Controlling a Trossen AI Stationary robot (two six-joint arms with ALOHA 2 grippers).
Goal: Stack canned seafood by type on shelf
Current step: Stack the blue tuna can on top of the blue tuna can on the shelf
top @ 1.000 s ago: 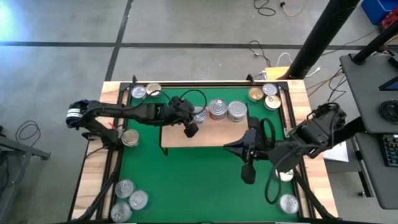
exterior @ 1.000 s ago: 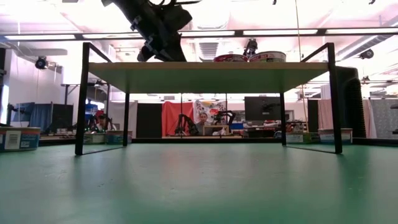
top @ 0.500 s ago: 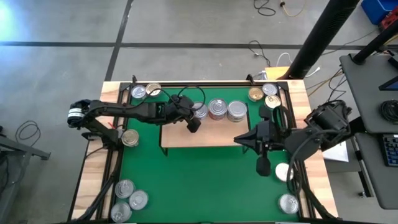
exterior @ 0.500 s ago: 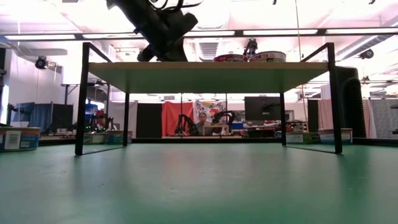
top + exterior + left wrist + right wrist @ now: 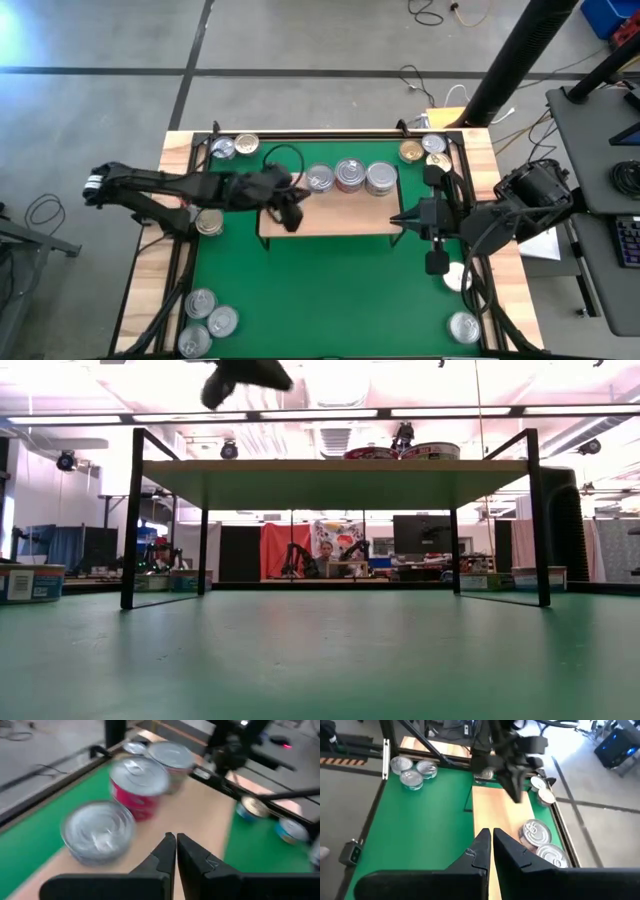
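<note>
tins (image 5: 350,177) — three in a row along the far edge of the wooden shelf (image 5: 340,218), others in clusters on the green mat (image 5: 320,290). left gripper (image 5: 293,218) over the shelf's left end, fingers pressed together, holding nothing. right gripper (image 5: 398,219) at the shelf's right end — fingers together, empty.

Both arms are matte black, built of jointed tubular links with looping black cables. The left arm (image 5: 160,185) carries a white band. Each pincer has two tapered black fingers (image 5: 165,851).
</note>
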